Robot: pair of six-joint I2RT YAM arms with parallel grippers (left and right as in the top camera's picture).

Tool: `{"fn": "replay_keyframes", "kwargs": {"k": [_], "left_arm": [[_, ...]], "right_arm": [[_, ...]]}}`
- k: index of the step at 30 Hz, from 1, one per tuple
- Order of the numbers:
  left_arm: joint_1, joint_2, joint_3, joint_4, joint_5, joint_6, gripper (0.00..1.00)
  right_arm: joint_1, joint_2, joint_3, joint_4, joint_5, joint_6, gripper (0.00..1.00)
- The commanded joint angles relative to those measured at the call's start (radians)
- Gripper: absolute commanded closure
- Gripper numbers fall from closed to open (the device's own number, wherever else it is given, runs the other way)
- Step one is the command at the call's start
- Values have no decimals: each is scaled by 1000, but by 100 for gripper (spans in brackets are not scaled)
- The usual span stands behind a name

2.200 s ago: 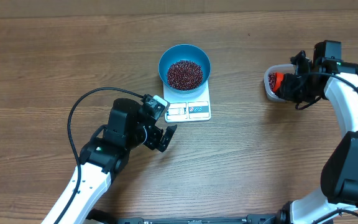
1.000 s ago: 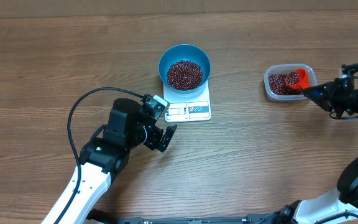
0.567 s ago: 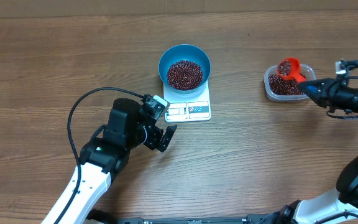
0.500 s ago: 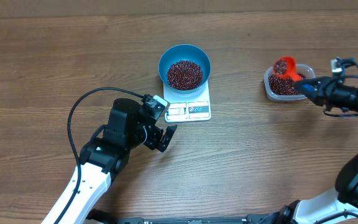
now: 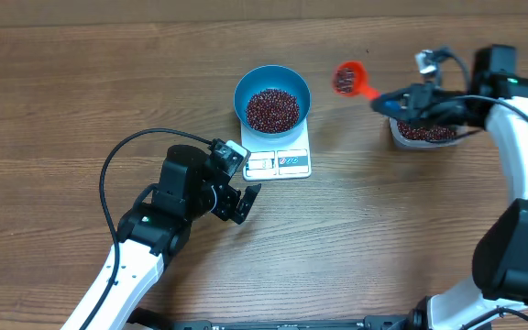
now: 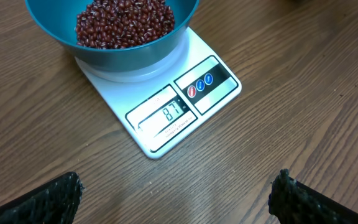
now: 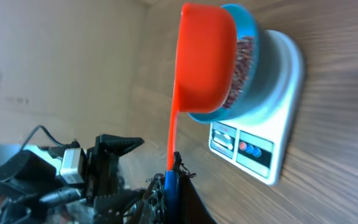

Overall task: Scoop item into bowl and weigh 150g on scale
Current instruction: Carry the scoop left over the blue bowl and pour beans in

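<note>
"87" is displayed on the scale (image 6: 166, 106). The left gripper (image 6: 176, 199) has its jaws spread wide; the orange scoop (image 5: 346, 78) is clamped by the right gripper (image 5: 394, 98).

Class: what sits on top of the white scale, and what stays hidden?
The blue bowl stands on the scale, holding a heap of dark red-brown beans. The bowl covers most of the platform; only the display edge shows. The beans hide the bowl's bottom.

An orange scoop (image 5: 346, 77) hovers near a clear tub (image 5: 400, 138) above the wooden table (image 5: 383, 229).
</note>
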Motion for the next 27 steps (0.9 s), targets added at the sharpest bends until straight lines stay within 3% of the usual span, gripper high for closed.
{"fn": "replay_keyframes", "kwargs": {"k": [1, 11, 27], "left_arm": [[5, 3, 21, 0, 12, -10, 0], [5, 3, 21, 0, 12, -10, 1], [5, 3, 21, 0, 12, -10, 1]], "right_arm": [[74, -24, 30, 60, 35, 118, 96], [286, -24, 79, 139, 346, 244, 96], [649, -24, 227, 55, 1279, 158, 96]]}}
